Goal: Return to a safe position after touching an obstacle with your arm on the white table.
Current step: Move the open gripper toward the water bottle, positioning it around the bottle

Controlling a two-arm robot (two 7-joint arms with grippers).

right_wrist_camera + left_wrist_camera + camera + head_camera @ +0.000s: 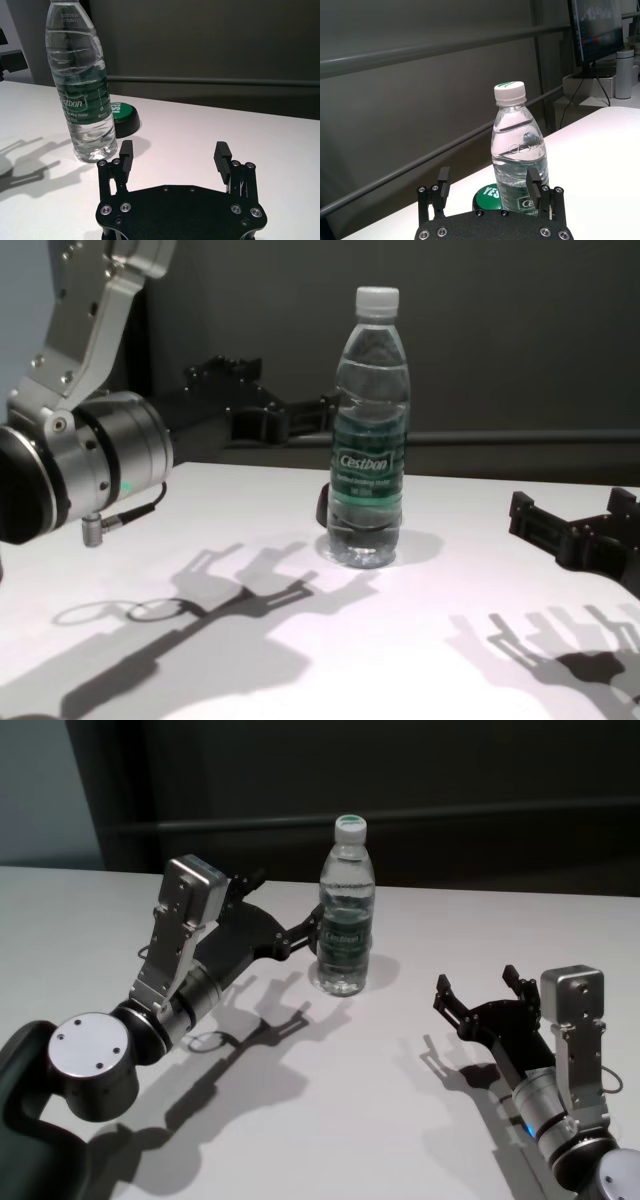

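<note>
left gripper [282,910] agape beside bottle [346,910]

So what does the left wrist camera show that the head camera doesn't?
Only the left wrist view shows a green disc on the table behind the bottle, plus a monitor and a white flask on a far desk. Only the head view shows the right gripper, open and low over the white table, well away from the bottle. Both show the upright, capped water bottle and the open left gripper close beside it.
</note>
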